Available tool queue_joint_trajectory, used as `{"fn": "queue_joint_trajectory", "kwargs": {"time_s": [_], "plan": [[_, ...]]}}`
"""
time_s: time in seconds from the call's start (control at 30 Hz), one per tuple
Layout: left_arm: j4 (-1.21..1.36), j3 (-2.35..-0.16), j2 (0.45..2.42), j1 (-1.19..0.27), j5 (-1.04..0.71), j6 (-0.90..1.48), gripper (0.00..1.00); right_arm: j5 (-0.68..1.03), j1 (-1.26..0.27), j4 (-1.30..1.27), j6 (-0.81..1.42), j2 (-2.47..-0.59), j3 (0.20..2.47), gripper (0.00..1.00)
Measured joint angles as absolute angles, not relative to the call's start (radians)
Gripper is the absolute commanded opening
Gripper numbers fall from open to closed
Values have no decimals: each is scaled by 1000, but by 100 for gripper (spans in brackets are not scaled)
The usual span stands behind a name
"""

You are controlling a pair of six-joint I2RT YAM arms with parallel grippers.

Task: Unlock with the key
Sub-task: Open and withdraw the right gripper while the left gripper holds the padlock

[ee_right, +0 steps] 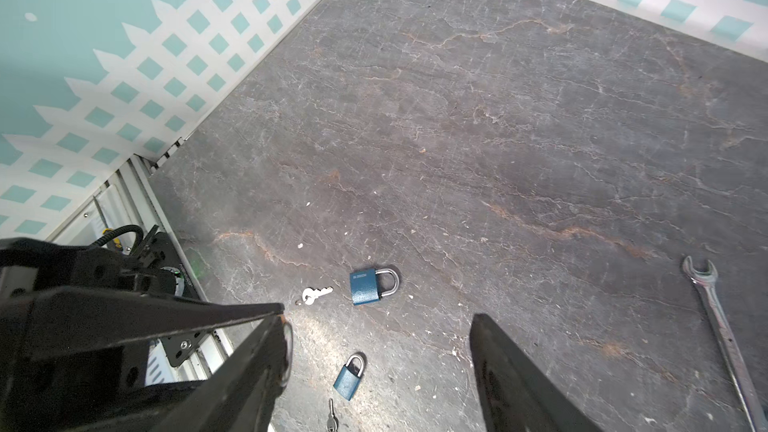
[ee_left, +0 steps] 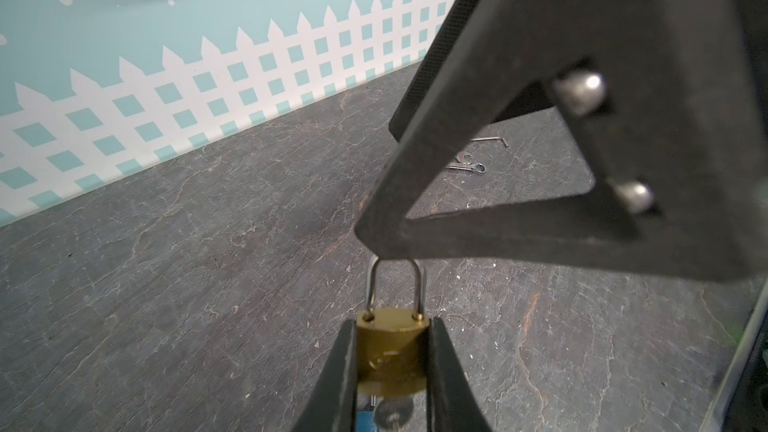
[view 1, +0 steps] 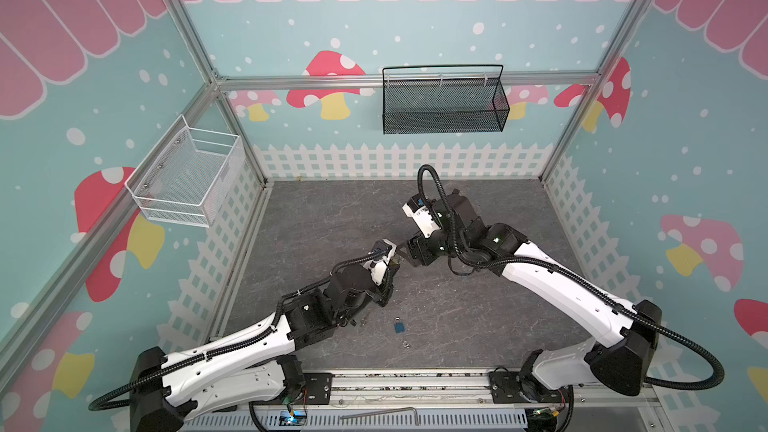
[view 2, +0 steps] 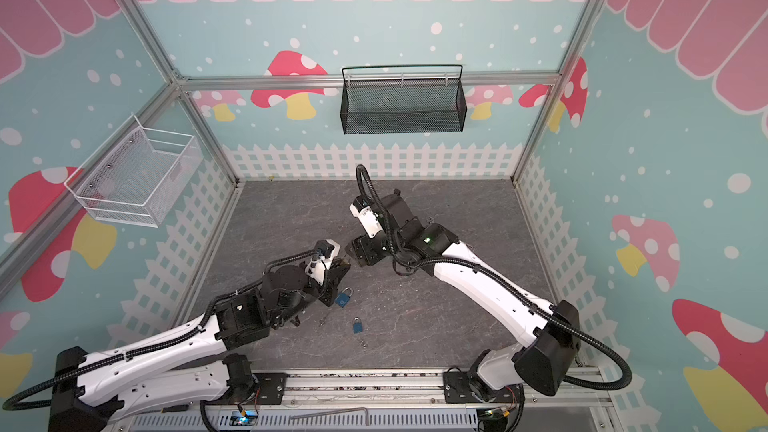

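Status of the left gripper (ee_left: 392,328): narrow, clamped on the side edges of a brass padlock (ee_left: 392,353) and holding it above the counter (ee_right: 498,118). The shackle (ee_left: 397,284) points toward the right gripper (ee_right: 380,320) and sits closed in the body. A silver key (ee_left: 392,411) shows just under the body, apparently seated in the keyway. The frame edge cuts it off, so depth of insertion cannot be confirmed.

Status of the right gripper: jaws wide, nothing held. In the left wrist view one of its fingers (ee_left: 440,139) meets the top of the shackle; whether it touches cannot be told.

On the counter below lie a larger blue padlock (ee_right: 365,286) with a loose key (ee_right: 316,295) beside it, a smaller blue padlock (ee_right: 349,378) and a wrench (ee_right: 719,326).

Probable faults from this position:
- Closing with only a fingertip on the thin round shackle may let it slip out.
- Pulling the shackle before the key is turned may drag or twist the body in the left gripper.
- A push on the shackle top may tilt the padlock.
- A jolt may shake out a partly seated key.
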State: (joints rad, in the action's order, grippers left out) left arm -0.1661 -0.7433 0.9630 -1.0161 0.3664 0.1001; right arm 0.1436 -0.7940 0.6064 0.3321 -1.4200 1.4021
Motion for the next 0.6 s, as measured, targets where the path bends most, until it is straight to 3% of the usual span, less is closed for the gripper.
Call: {"fn": "queue_joint_trajectory", "kwargs": {"time_s": [0.6], "plan": [[-162, -752, 962, -1016, 366, 78, 0, 111, -795, 698, 260, -1486, 1493, 75]]}}
